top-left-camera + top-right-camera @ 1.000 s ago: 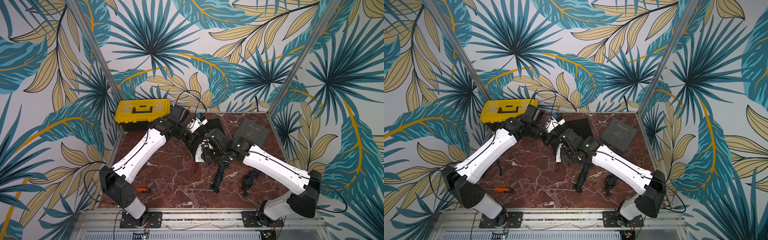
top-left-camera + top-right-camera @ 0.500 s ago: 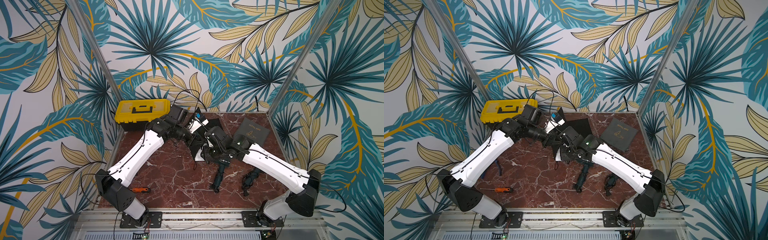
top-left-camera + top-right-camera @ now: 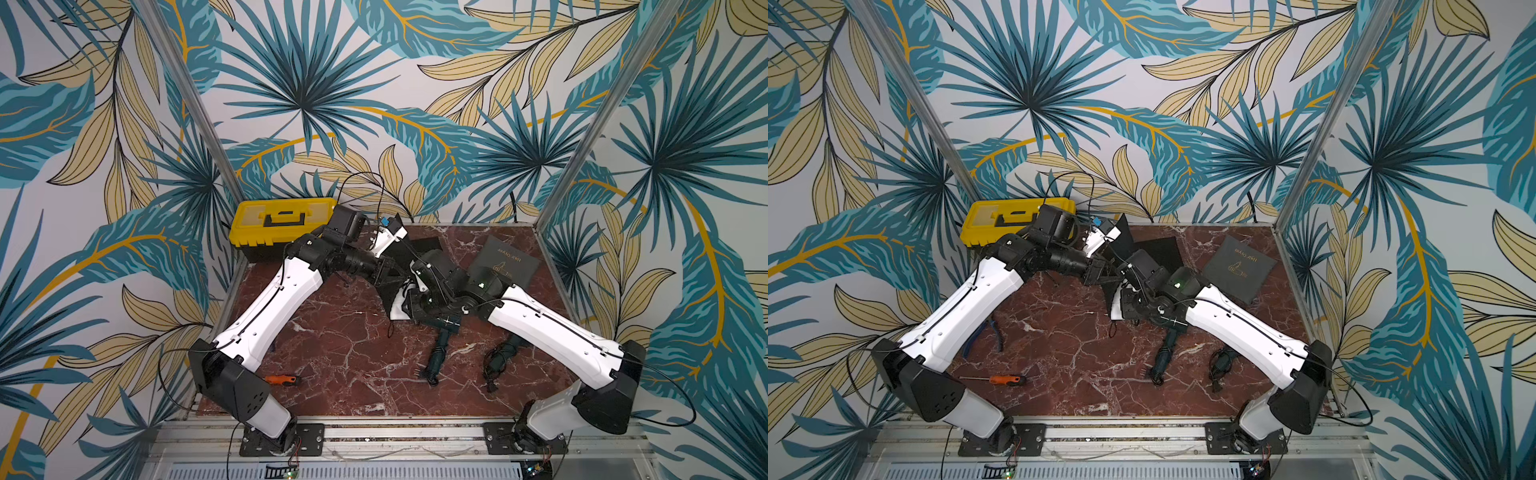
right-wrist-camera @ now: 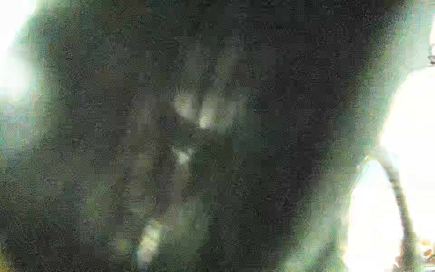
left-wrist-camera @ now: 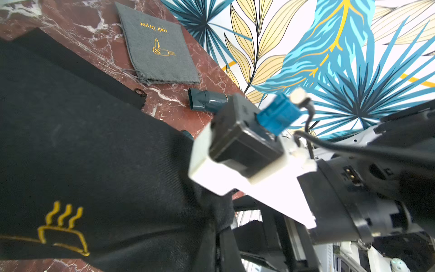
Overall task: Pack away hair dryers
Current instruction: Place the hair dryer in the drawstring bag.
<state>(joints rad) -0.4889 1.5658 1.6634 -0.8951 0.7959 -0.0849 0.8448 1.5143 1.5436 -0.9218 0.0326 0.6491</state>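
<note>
Black pouch pinched in left tool; white dryer partly under it

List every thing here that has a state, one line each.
yellow toolbox, closed
black pouch, pinched by left gripper
left gripper, shut on black pouch
white hair dryer, partly covered by black pouch
grey pouch, lying flat
teal hair dryers, lying loose, unpacked

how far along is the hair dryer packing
Nothing looks fully packed yet. In hand: the left gripper pinches the black pouch, and the white dryer looks partly inside it. Left: one teal dryer and a second teal dryer lie loose on the table, and the grey pouch lies flat, apparently empty.
</note>
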